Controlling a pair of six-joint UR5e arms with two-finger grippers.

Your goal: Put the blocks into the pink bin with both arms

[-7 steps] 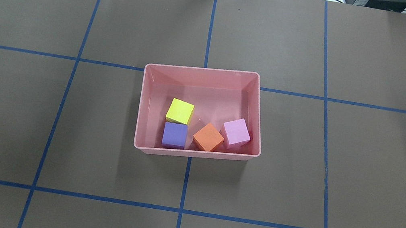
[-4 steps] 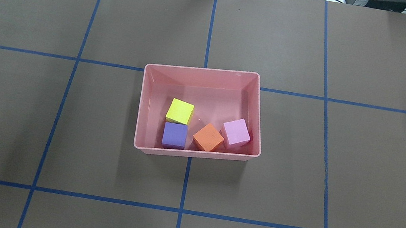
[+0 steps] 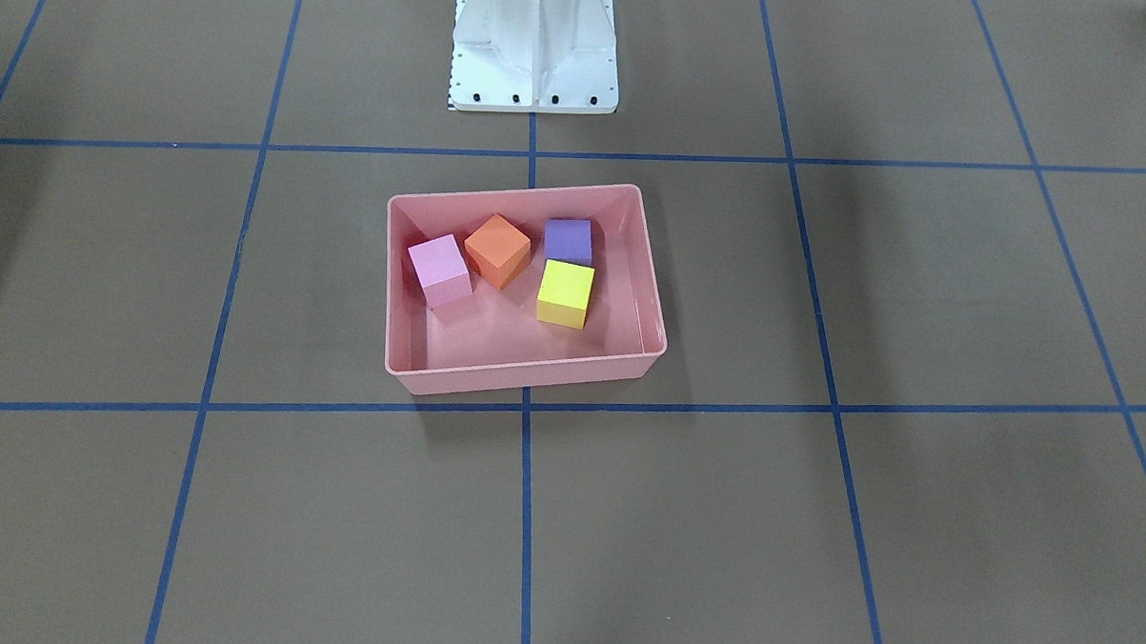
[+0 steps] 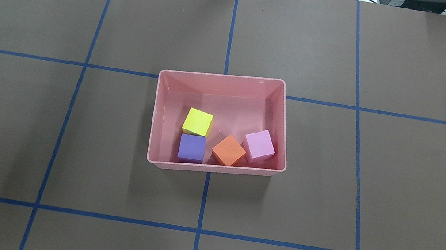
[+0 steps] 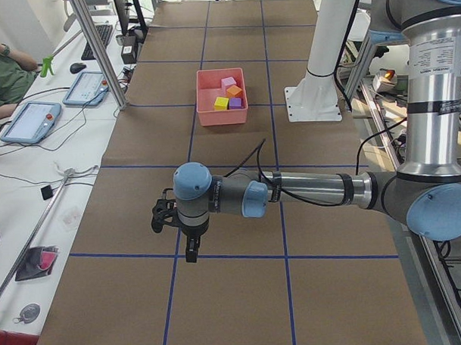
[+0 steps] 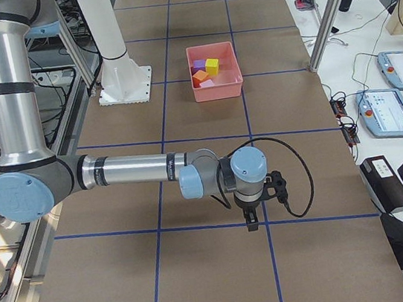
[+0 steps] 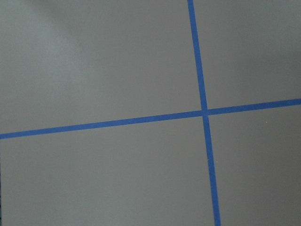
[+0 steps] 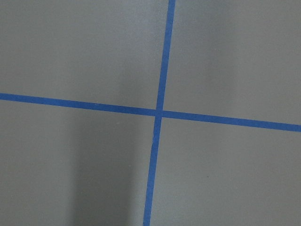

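The pink bin (image 4: 230, 108) sits at the centre of the table (image 4: 68, 141), in front of the white base pedestal (image 3: 535, 54). All four blocks lie inside it, in the half nearer the robot.

- The yellow block (image 4: 197, 122) sits just beyond the purple block (image 4: 192, 147).
- The orange block (image 4: 229, 150), turned cornerwise, lies between the purple block and the pink-lilac block (image 4: 259, 144).
- The pink-lilac block sits near the bin's wall on the robot's right.

The left claw (image 5: 191, 254) and the right claw (image 6: 252, 223) point downward above the table, each well apart from the bin. Whether either is wide or narrow cannot be told. Both wrist views show only a crossing of blue tape lines (image 7: 204, 112).
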